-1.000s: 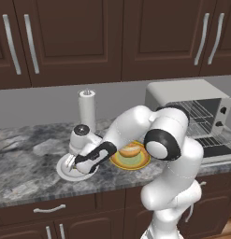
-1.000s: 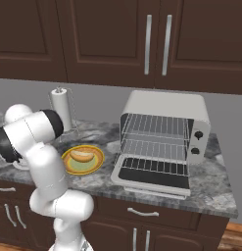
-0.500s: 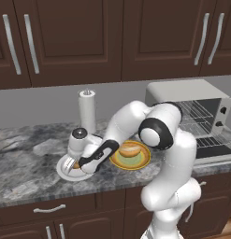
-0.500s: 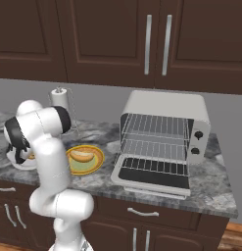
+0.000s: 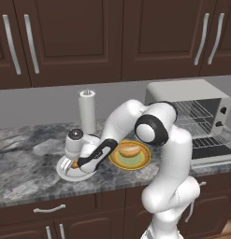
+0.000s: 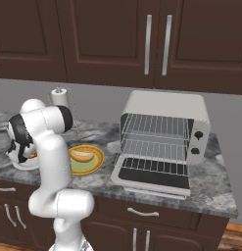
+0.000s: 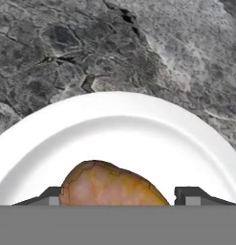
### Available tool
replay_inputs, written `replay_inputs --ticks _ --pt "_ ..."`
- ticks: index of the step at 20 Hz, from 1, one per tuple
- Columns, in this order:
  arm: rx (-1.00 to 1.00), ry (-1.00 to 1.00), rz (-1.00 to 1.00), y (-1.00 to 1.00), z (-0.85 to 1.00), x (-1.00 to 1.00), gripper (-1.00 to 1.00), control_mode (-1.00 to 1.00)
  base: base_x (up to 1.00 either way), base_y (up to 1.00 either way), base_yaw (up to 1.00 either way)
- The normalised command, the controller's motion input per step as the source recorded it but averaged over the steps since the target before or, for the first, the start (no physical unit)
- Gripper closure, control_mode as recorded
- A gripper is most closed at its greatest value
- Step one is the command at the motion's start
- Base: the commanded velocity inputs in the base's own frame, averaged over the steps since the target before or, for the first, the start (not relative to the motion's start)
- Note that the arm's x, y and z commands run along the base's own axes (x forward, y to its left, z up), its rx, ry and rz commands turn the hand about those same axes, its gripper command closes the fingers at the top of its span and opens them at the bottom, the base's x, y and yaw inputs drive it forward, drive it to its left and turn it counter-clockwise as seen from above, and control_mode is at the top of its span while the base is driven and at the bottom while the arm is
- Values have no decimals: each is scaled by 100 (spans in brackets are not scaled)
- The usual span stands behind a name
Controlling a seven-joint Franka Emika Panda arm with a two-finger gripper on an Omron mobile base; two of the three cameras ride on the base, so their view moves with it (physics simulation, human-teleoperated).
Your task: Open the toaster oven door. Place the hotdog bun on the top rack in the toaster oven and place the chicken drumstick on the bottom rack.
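The chicken drumstick (image 7: pixel 107 184) lies on a white plate (image 7: pixel 119 129) on the counter. My gripper (image 7: pixel 117 197) is down over it, open, with one fingertip (image 7: pixel 193 195) on each side of the meat. In the left base view the gripper (image 5: pixel 72 164) reaches into that plate (image 5: pixel 65 173). The hotdog bun (image 5: pixel 131 151) (image 6: pixel 82 156) rests on a yellow-green plate (image 5: pixel 142 162). The toaster oven (image 6: pixel 164 105) stands at the right with its door (image 6: pixel 152 179) folded down flat. Inside it are the top rack (image 6: pixel 154 128) and the bottom rack (image 6: pixel 154 149).
A paper towel roll (image 5: pixel 87 112) (image 6: pixel 60 100) stands upright at the back of the grey stone counter (image 5: pixel 28 163). Dark wood cabinets hang above and run below the counter. The arm's elbow (image 5: pixel 152 128) hangs over the yellow-green plate.
The hand has moved down over the white plate. It now straddles the drumstick.
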Motion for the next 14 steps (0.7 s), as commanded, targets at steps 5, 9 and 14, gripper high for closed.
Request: replay_inputs --ticks 5,9,14 --pt "0 0 0 -10 5 0 100 -100 0 0 0" --pt "0 0 -1 -14 21 0 100 -100 0 0 0" --pt "4 0 0 -24 37 -3 100 -100 0 0 0"
